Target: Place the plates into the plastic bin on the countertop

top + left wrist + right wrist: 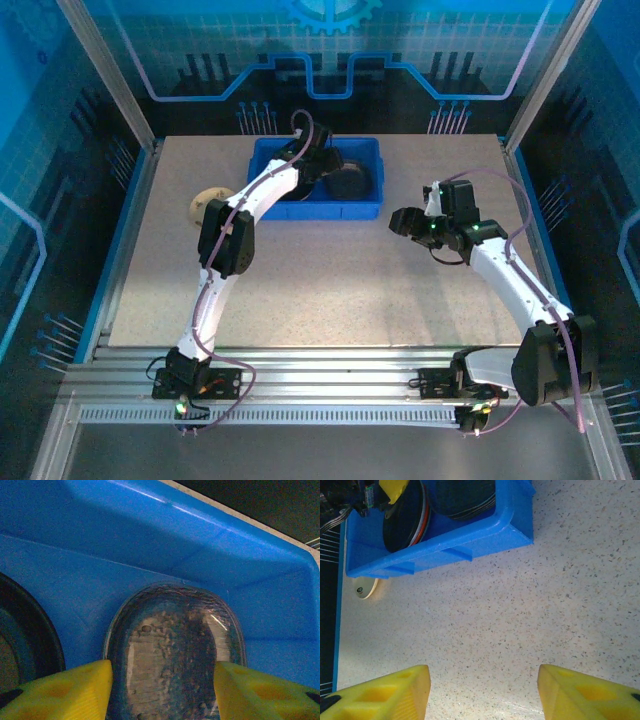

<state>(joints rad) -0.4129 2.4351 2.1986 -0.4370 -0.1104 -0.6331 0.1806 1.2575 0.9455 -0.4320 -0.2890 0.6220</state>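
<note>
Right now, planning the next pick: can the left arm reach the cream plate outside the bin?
Probably yes: the cream plate lies on bare countertop beside the left arm, whose end effector stands open.

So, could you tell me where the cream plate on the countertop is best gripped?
Likely the rim of the cream plate, from above, on the edge away from the plastic bin: it lies flat, and the bin's wall sits close by.
</note>
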